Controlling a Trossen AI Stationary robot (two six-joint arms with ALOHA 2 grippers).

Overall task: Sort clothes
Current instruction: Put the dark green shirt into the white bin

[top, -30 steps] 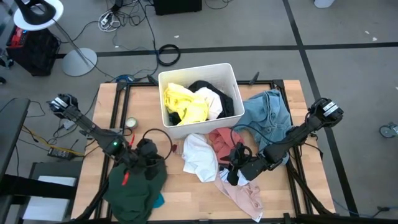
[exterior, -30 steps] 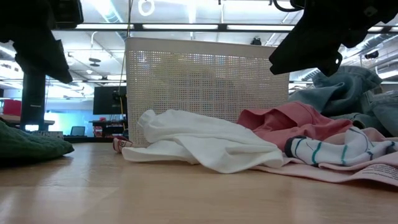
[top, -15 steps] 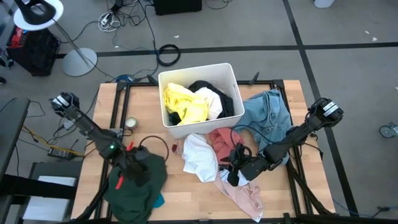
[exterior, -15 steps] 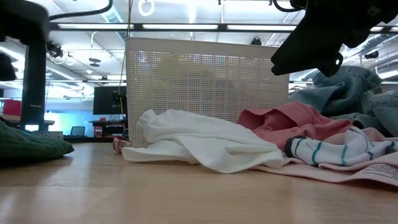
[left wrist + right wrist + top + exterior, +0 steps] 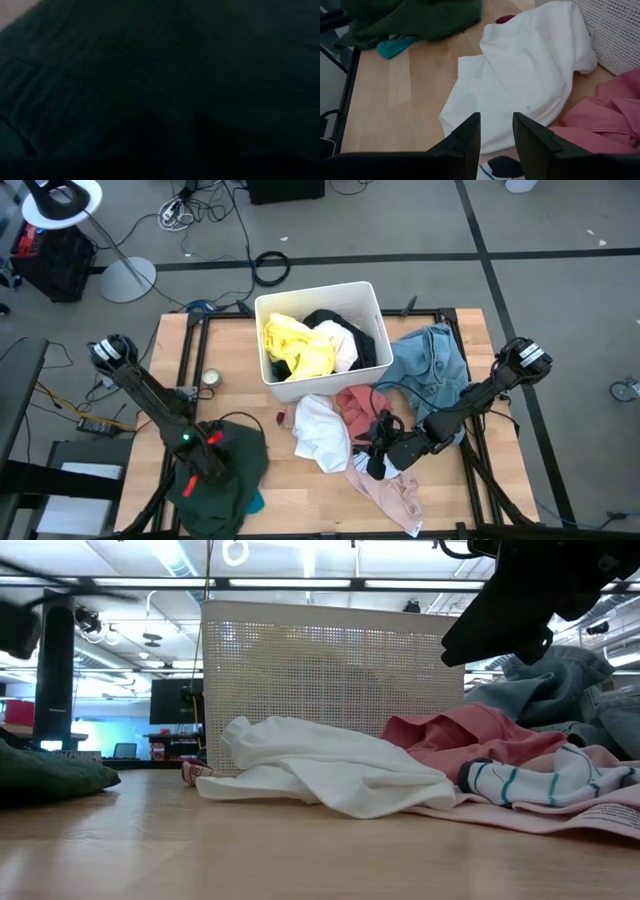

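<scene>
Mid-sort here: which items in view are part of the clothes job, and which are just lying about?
Job items:
dark green garment
white garment
pink garment
denim garment
yellow garment, in the white bin

Lying about:
black cable
small round tin

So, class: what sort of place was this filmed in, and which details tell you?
Probably a robotics lab or workshop: cables trail across the bare floor, a monitor glows under strip lights, and the wooden table carries two arms.
</scene>
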